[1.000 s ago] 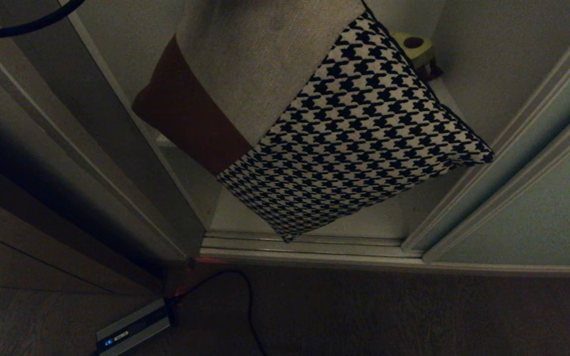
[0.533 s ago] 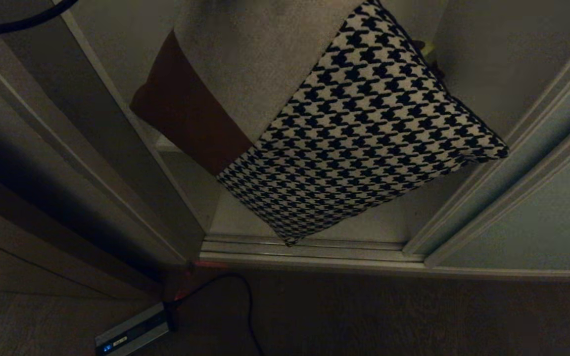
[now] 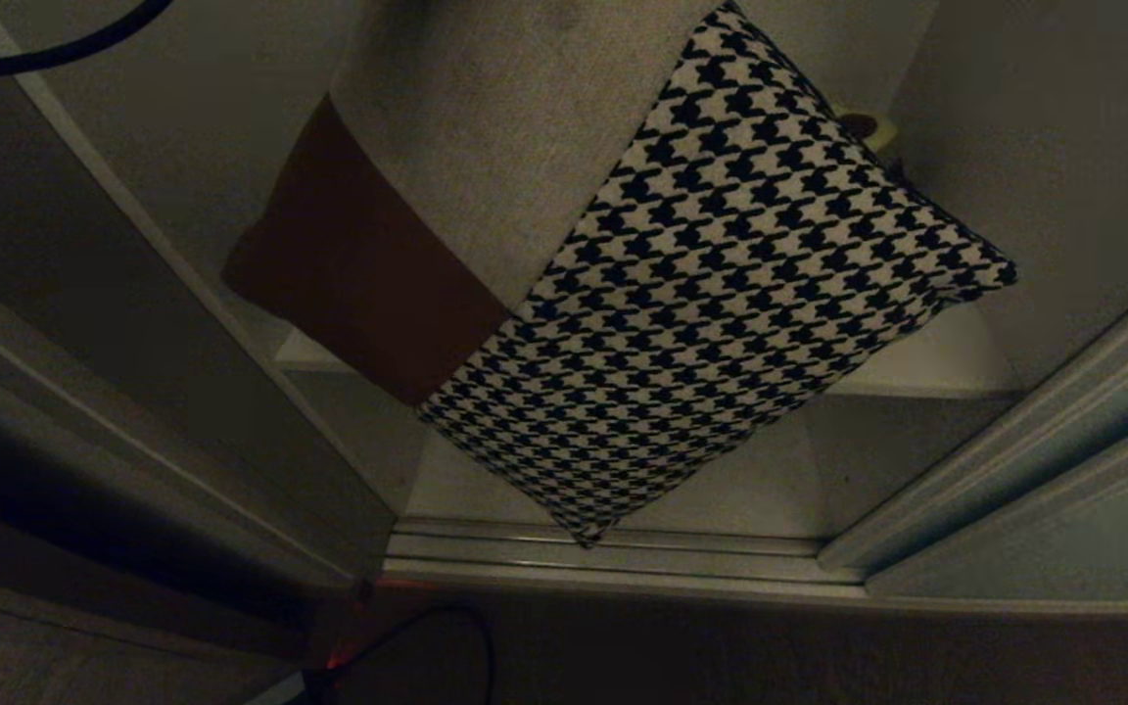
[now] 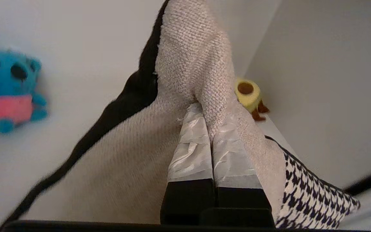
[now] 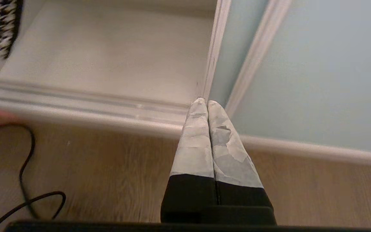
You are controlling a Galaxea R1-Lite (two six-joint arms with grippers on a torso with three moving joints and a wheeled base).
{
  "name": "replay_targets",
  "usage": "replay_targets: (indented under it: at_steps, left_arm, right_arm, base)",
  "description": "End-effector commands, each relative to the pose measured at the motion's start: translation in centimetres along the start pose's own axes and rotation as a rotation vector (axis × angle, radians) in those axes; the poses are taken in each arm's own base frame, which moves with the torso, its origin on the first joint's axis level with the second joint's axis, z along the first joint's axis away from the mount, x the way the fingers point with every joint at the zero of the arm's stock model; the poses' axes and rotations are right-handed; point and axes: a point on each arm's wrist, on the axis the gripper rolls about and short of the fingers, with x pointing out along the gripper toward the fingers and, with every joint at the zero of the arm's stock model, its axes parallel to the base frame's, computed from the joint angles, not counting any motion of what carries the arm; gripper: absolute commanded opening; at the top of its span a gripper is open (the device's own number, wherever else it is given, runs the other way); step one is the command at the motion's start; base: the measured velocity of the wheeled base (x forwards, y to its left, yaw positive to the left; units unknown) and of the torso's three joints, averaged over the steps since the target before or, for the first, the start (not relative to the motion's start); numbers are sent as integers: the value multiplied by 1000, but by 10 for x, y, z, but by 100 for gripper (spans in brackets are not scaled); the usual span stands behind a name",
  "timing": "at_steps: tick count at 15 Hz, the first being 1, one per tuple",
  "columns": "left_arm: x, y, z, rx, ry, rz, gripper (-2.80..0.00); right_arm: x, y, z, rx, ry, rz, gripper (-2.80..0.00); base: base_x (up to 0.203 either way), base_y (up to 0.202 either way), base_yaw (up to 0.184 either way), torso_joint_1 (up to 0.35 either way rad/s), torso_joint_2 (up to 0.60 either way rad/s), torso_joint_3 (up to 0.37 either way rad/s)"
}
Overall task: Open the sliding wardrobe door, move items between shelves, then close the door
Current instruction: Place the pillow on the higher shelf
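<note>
The houndstooth cushion [image 3: 721, 294] hangs tilted in the open wardrobe, its low corner above the silver floor rails [image 3: 623, 558]. My left gripper [image 4: 208, 111] is shut on a pinched fold of its cream strip [image 4: 124, 161], with the taped fingers [image 4: 190, 151] pressed together in the fabric. The sliding wardrobe door [image 3: 1063, 509] stands pushed to the right. Behind the cushion are the bottom shelf [image 3: 466, 480] and a higher shelf [image 3: 926, 362]. My right gripper [image 5: 206, 102] is shut and empty, low over the wood floor beside the door's edge [image 5: 217, 48].
A blue plush toy [image 4: 8, 87] and a yellow toy [image 4: 248, 95] sit on the shelf behind the cushion. A black cable [image 5: 27, 180] lies on the floor in front of the rails. The wardrobe's left frame post [image 3: 133, 323] bounds the opening.
The whole head view has slid down and the power brick has nearly left it, so the camera moved. The cushion stays gripped, its right corner swung slightly further right.
</note>
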Motion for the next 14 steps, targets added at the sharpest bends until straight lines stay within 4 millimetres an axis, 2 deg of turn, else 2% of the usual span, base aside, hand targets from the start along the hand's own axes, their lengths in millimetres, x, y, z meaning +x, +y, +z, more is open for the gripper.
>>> replay_targets:
  at_steps: [1, 6, 10, 14]
  left_arm:
    - [-2, 1, 3, -2, -15, 1, -280]
    - [7, 3, -4, -11, -18, 21, -280]
    - [27, 19, -19, -12, -32, 93, -280]
    - [64, 30, -55, -1, -59, 157, -280]
  right_arm:
    - [0, 0, -1, 0, 3, 1, -280]
    - [0, 0, -1, 0, 3, 1, -280]
    - [0, 0, -1, 0, 3, 1, -280]
    - [0, 0, -1, 0, 3, 1, -280]
  base:
    - [197, 0, -1, 1, 5, 1]
    - [183, 0, 1, 4, -1, 1]
    - [0, 0, 0, 0, 0, 0]
    - [0, 0, 0, 0, 0, 0]
